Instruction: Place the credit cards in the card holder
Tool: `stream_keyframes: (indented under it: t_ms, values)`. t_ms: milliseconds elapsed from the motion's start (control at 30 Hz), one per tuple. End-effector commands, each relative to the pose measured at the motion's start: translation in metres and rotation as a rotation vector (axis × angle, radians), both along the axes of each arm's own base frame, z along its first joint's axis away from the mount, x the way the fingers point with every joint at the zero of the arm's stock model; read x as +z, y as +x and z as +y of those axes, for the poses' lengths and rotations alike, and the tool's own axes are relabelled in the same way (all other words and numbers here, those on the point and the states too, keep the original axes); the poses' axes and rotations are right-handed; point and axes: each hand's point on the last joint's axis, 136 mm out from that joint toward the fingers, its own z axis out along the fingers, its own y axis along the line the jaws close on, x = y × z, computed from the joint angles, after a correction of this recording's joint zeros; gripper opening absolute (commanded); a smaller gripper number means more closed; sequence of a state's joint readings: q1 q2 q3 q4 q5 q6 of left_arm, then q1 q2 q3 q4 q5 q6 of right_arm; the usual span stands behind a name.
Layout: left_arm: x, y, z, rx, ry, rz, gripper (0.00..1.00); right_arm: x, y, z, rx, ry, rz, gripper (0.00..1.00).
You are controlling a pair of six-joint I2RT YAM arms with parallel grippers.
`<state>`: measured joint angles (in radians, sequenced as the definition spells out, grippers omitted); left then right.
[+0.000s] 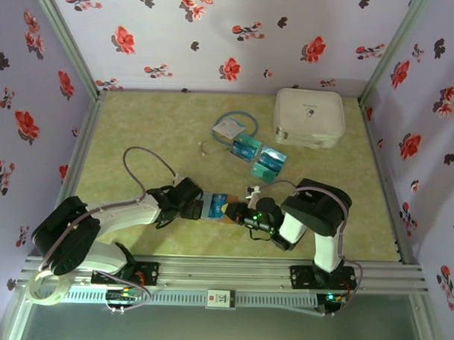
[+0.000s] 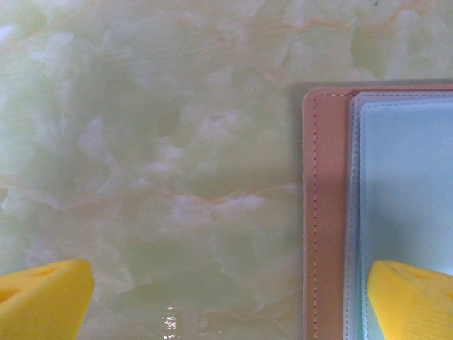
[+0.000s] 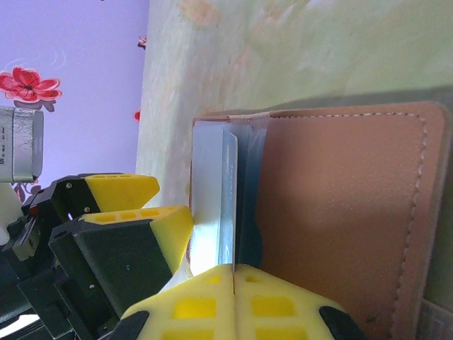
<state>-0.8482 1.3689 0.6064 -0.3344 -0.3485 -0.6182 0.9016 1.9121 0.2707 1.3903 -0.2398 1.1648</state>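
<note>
Reddish-brown stitched leather marks the card holder (image 1: 220, 208), which lies opened flat on the pale green marbled table (image 1: 138, 137) close to its near edge, squeezed between the two grippers. From the right wrist its rounded corner and seam (image 3: 340, 212) show clearly, with clear sleeves stacked along the inner edge. The right gripper (image 3: 233, 301) is clenched, its yellow pads pressed together on a thin pale leaf (image 3: 228, 191) standing up on edge from the sleeves; card or sleeve, I cannot tell. The left gripper (image 1: 198, 205) is released, jaws spread wide. In its own wrist view one finger (image 2: 410, 301) hangs over the sleeves just inside the leather border (image 2: 327, 212), and the other (image 2: 42, 301) over bare table. One blue card is at the holder; the other credit cards (image 1: 257, 156), blue and teal, lie in a loose cluster well apart from the holder towards the far side. A pale blue packet with looped tubing (image 1: 230, 127) is just beside them and the white zip case (image 1: 309, 117) is near the far right corner. The table's left half is open surface up to the flowered walls.
</note>
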Motion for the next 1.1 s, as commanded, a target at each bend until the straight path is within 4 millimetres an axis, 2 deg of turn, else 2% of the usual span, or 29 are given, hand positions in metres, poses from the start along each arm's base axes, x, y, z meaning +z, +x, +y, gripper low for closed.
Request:
stream_keyframes:
  t_ms: [0, 633, 1067]
  values:
    - [-0.005, -0.007, 0.012, 0.010, 0.050, 0.010, 1.00, -0.016, -0.009, -0.006, 0.001, -0.038, 0.044, 0.00]
    - [-0.004, -0.007, 0.013, 0.011, 0.048, 0.009, 1.00, -0.024, -0.016, -0.001, 0.026, -0.046, 0.070, 0.00]
    - [-0.004, -0.007, 0.013, 0.012, 0.047, 0.007, 1.00, -0.030, -0.020, -0.008, 0.009, -0.067, 0.086, 0.00]
